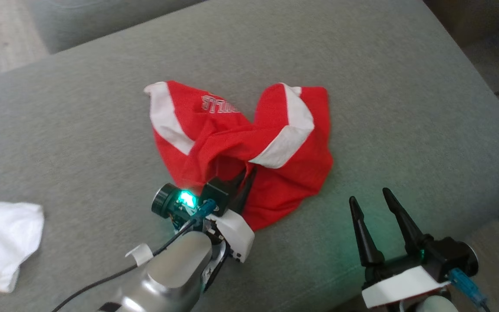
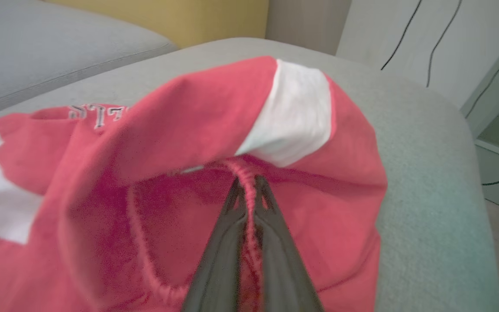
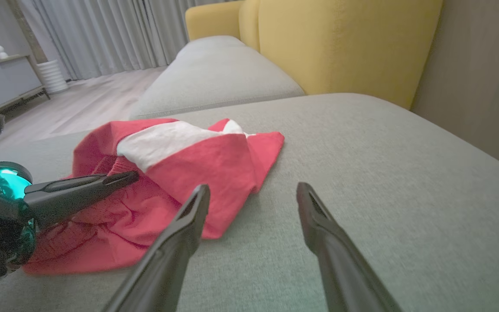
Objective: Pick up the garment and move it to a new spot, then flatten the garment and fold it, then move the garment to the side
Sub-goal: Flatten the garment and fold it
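The left hand [image 2: 249, 184] gripped only the ribbed hem [image 2: 145, 260] of the garment [image 1: 241, 138] at the centre of the sofa cushion [image 1: 405, 108] while the right hand [image 1: 368, 195] stood open, so the pinch could slip on lifting.

Grey sofa [image 3: 362, 173], yellow backrest [image 3: 340, 43], pale curtains [image 3: 102, 34], wooden floor [image 3: 93, 104].

Head looks down; low wrist views share the garment [image 1: 215, 134].

The garment [image 1: 241, 143] lies mid-cushion [image 1: 405, 130]; left gripper [image 1: 249, 171] at its near edge, right gripper [image 1: 369, 195] near right, cloth [image 1: 2, 242] near left.
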Controlling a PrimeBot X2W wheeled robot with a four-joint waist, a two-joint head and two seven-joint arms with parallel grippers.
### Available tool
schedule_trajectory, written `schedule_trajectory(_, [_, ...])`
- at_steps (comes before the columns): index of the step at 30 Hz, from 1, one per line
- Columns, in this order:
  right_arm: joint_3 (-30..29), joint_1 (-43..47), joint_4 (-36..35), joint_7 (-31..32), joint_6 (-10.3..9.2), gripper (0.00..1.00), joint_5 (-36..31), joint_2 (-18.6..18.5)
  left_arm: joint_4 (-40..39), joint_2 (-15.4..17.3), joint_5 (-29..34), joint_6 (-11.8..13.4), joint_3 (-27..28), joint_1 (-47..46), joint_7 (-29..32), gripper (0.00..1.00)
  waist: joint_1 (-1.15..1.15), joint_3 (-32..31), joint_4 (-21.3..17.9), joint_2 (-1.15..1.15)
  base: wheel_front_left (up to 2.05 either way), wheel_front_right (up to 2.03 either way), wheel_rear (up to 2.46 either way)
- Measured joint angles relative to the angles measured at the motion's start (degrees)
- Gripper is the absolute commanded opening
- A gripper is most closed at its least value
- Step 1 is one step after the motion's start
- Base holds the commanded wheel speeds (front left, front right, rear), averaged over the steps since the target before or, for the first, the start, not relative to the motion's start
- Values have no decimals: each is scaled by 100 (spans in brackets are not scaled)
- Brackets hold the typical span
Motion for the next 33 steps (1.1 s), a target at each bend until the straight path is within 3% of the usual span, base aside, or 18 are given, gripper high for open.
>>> schedule_trajectory(10, [-97,186,5,0,0,100,-2,1,-403,2,20,180,31,-78,-233,0,-1,-418,798,0,0,0,0])
schedule_trajectory(18, [-168,287,8,0,0,100,-10,-1,-1559,300,91,349,232,554,-238,0,-1,-781,1685,0,0,0,0])
schedule_trajectory(22, [-200,349,-2,0,0,100,-10,-2,-1860,437,-11,213,73,1259,-216,0,-1,-908,1991,0,0,0,0])
schedule_trajectory(26, [-200,392,-4,0,0,100,-20,-4,-1885,443,-137,-109,-308,1778,-58,0,-1,-909,2104,0,0,0,0])
schedule_trajectory(27, [-196,390,-4,0,0,100,-20,-4,-1873,437,-159,-140,-363,1839,-42,11,-1,-905,2097,0,0,0,0])
schedule_trajectory(29, [-200,392,-5,0,0,100,-20,-12,-1841,400,-298,-197,-374,1890,-41,100,-1,-900,2077,0,0,0,0])
schedule_trajectory(33, [-215,393,-8,0,0,100,-20,-33,-1836,333,-448,-238,-327,1893,-66,100,0,-916,2024,0,0,0,0])
